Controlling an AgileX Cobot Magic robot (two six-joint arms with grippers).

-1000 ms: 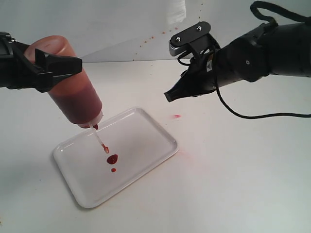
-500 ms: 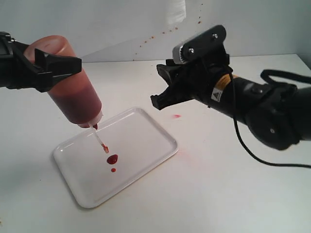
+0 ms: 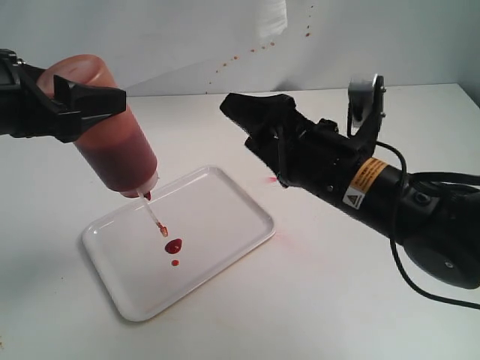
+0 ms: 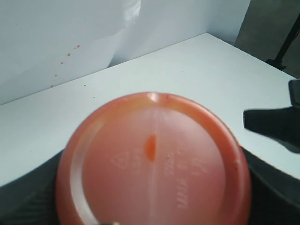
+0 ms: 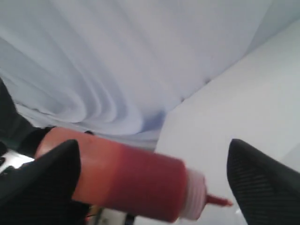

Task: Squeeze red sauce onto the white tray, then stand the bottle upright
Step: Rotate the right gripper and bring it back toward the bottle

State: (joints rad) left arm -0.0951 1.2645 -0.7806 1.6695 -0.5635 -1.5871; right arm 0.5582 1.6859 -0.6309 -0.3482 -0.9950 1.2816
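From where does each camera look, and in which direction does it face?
Exterior: off the arms, looks down at tray, sauce and bottle; both arms show, left gripper clamping the bottle, right gripper open.
Left wrist: behind the bottle's base, facing along it; own jaws edge the view.
Right wrist: faces the bottle's side between its own fingers.
Shared: both wrist views show the bottle.

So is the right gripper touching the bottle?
Apart. The exterior view shows a wide stretch of table between the right gripper and the bottle.
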